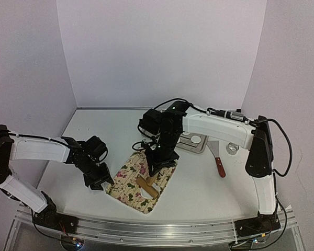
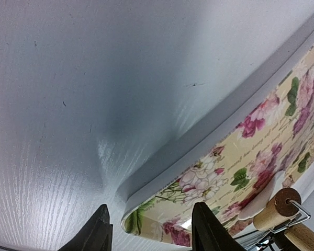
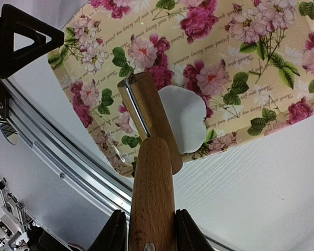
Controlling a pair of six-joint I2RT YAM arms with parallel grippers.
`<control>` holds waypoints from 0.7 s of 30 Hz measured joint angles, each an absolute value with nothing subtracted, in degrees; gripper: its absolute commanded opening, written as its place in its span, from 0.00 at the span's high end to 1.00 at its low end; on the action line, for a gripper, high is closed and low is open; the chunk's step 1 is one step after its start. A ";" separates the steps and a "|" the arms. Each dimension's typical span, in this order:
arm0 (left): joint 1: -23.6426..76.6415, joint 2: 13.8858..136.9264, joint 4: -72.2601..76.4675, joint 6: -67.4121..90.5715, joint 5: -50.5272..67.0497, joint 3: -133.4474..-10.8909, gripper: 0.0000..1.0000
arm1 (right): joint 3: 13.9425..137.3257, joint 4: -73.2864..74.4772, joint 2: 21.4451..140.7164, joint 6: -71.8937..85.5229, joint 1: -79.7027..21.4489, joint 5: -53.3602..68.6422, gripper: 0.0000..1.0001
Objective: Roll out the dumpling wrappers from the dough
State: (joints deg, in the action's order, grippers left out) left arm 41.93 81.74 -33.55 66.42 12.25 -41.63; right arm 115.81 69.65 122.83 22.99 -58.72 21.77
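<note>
A floral mat (image 1: 131, 178) lies at the front centre. An irregular white dough sheet (image 3: 186, 117) lies on it, near its edge. My right gripper (image 1: 156, 168) is shut on the handle of a wooden roller (image 3: 149, 157), whose barrel rests on the dough. The roller also shows in the top view (image 1: 146, 185) and the left wrist view (image 2: 280, 206). My left gripper (image 2: 153, 232) is open, its fingers either side of the mat's left corner (image 2: 133, 214). In the top view the left gripper (image 1: 99, 180) is at that corner. A small white round wrapper (image 1: 195, 139) lies in a metal tray.
The metal tray (image 1: 186, 145) stands behind the mat, right of centre. A scraper with a red handle (image 1: 220, 167) and a metal ring cutter (image 1: 232, 148) lie to the right. The table's metal front rail (image 3: 68, 172) runs close to the mat.
</note>
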 measured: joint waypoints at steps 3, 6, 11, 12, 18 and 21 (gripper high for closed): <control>42.76 83.29 -33.60 66.99 11.75 -41.64 0.34 | 115.90 69.40 123.89 22.70 -58.48 21.44 1.00; 43.58 84.76 -34.41 67.37 11.14 -41.95 0.38 | 115.90 69.22 124.45 22.56 -58.23 21.12 1.00; 44.78 87.09 -35.08 67.57 10.36 -43.00 0.55 | 115.87 69.25 124.78 22.53 -57.89 21.02 1.00; 44.99 87.29 -35.01 67.65 10.29 -43.09 0.59 | 115.84 69.25 124.85 22.55 -57.88 21.07 1.00; 45.52 87.79 -35.51 67.42 9.67 -43.17 0.85 | 114.92 68.93 124.95 23.10 -57.53 21.58 1.00; 45.88 88.15 -36.29 67.07 9.06 -43.70 0.95 | 113.98 68.46 124.95 23.59 -57.00 22.97 1.00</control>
State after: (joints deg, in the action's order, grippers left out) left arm 45.88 88.15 -36.29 67.07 9.06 -43.70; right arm 113.98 68.46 124.95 23.59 -57.00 22.97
